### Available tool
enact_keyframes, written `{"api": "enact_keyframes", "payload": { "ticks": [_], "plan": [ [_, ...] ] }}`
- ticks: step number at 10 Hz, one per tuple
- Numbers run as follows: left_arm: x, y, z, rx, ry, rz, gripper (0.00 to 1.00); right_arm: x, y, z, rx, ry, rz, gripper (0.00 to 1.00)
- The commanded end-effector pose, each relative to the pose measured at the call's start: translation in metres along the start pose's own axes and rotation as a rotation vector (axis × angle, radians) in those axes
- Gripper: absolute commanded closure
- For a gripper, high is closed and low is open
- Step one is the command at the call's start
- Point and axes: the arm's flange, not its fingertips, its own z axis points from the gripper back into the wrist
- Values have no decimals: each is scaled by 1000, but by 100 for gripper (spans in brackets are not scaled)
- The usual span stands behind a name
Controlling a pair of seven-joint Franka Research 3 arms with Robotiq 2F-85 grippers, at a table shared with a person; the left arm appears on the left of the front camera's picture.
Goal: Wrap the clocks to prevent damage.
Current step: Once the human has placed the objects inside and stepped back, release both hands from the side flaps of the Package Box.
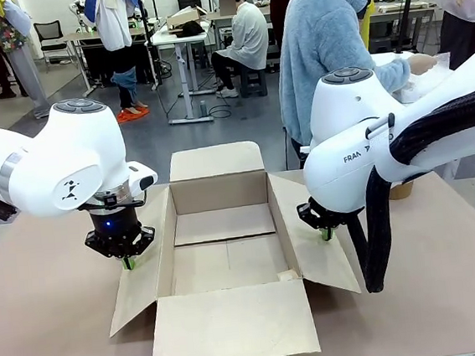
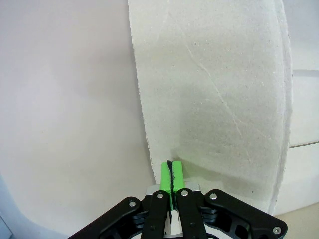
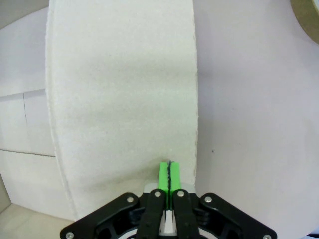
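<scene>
Left gripper: green pads pressed together on nothing, tip down on the 9 o'clock flap of the open cardboard box. Right gripper: likewise closed and empty, tip on the 3 o'clock flap. The box floor lies bare on the table. At 1 o'clock beyond the box, a person's hand works white sheet material; whether it encloses anything cannot be told. Judged progress: box held open, wrapping and packing of the clocks remain.
</scene>
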Motion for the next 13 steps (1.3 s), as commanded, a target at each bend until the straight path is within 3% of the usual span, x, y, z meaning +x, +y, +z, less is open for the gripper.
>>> {"api": "enact_keyframes", "payload": {
  "ticks": [1,13],
  "plan": [
    [0,0,-1,7,-5,-10,100,0,-1,-1,-3,4,-2,99],
    [0,0,-1,7,-5,-10,100,0,-1,-1,-3,4,-2,99]
  ]
}}
